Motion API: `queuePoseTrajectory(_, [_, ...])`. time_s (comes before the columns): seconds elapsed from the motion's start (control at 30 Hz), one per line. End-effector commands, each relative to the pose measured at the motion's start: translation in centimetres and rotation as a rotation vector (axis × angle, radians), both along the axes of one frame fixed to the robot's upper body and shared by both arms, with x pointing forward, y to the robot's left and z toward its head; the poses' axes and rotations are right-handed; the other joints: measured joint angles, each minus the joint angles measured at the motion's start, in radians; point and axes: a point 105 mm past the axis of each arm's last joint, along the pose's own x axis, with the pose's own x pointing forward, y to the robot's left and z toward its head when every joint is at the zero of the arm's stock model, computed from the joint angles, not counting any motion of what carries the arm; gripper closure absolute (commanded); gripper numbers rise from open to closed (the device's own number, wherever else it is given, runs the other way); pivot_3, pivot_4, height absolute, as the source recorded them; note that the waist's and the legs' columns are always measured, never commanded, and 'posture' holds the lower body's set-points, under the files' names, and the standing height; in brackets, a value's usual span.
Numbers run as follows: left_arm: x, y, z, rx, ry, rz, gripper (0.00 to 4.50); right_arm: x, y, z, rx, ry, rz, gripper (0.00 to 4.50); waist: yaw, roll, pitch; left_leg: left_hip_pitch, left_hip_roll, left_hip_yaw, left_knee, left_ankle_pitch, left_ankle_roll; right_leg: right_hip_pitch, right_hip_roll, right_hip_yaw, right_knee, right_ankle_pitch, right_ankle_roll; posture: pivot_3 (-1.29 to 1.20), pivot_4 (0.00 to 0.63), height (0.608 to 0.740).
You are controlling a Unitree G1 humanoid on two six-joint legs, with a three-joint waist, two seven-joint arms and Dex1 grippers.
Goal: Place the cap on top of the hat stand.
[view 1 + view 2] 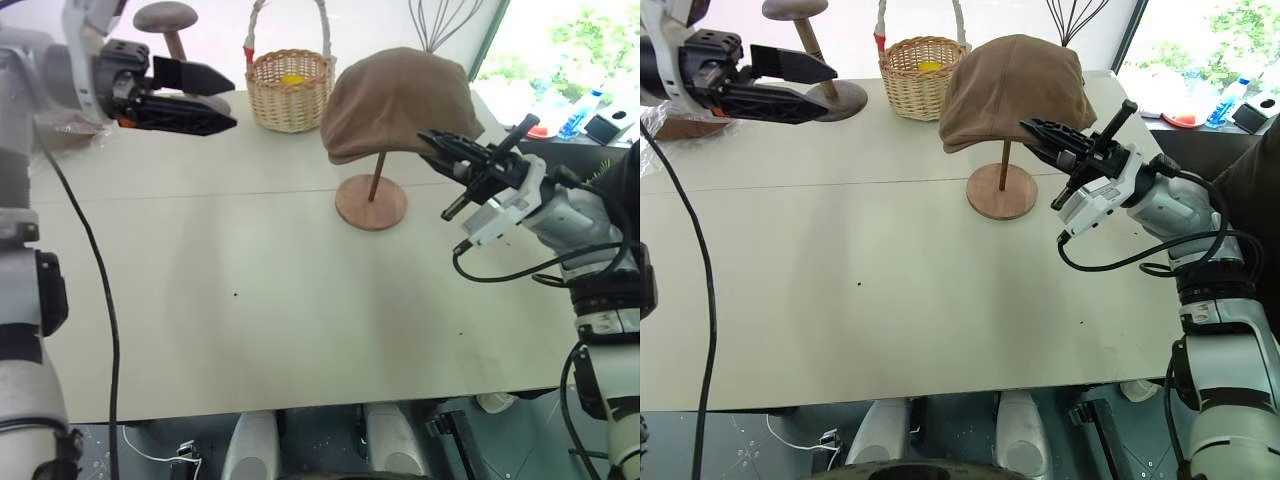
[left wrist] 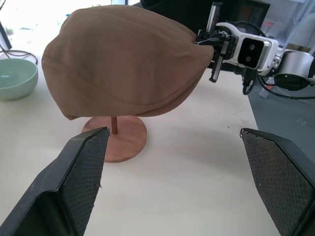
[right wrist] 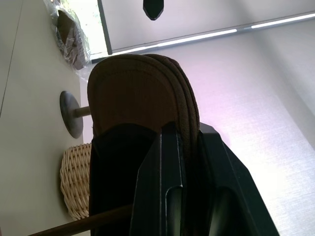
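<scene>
Right pincer [image 1: 1040,133] clamping cap [image 1: 1010,88]

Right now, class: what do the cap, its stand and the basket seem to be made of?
The cap: soft brown woven fabric, matte, with stitched seams. The stand: reddish-brown wood, smooth; faint grain shows on its round base. The basket: pale woven wicker or straw, judging by its plaited strands.

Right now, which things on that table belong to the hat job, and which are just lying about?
Part of the job:
- cap, sitting over the stand's top
- hat stand, its round base on the table
- right gripper, shut on the cap's edge

Just lying about:
- wicker basket
- darker, shorter stand
- clear plastic bag
- pale green bowl
- left gripper, open, holding nothing
</scene>
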Motion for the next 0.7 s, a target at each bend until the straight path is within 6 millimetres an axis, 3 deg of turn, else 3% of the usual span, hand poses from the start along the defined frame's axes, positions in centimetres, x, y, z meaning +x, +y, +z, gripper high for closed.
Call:
queuePoseTrajectory(0.03, [-0.9,0.0,2.2,-0.006,-0.080,-0.008,0.00,0.1,-0.6,0.8,0.038,0.004,-0.012,3.63,0.000,0.000,0.000,0.000,0.000,0.000,0.000,0.000,0.000,0.000,0.000,0.000,0.000,0.000,0.000,0.00,0.150,0.728])
queuePoseTrajectory(0.07, [-0.9,0.0,2.2,-0.006,-0.080,-0.008,0.00,0.2,-0.7,0.8,0.039,0.007,-0.017,3.38,0.001,0.000,0.000,0.000,0.000,0.000,0.000,0.000,0.000,0.000,0.000,0.000,0.000,0.000,0.000,0.00,0.150,0.728])
queuePoseTrajectory(0.3, [-0.8,-0.3,2.0,-0.012,-0.078,-0.021,0.00,0.1,-2.0,1.4,0.032,0.020,-0.103,0.03,0.004,0.000,0.000,0.000,0.000,0.000,0.000,0.000,0.000,0.001,0.000,0.000,0.000,0.000,0.000,0.00,0.150,0.728])
queuePoseTrajectory(0.53, [-0.6,-0.6,1.4,-0.031,-0.067,-0.043,0.00,-2.8,-4.3,1.2,-0.023,0.035,-0.207,0.03,0.007,0.000,0.000,0.000,0.000,0.000,0.000,0.000,0.000,0.001,0.000,0.000,0.000,0.000,0.001,0.00,0.150,0.728])
queuePoseTrajectory(0.7, [-0.3,-0.4,0.8,-0.047,-0.060,-0.043,0.00,-5.5,-4.7,0.5,-0.146,0.097,-0.269,0.03,0.006,0.000,0.000,0.001,0.000,0.000,0.001,0.000,0.000,0.002,0.000,0.000,0.000,-0.001,-0.001,0.00,0.150,0.728])
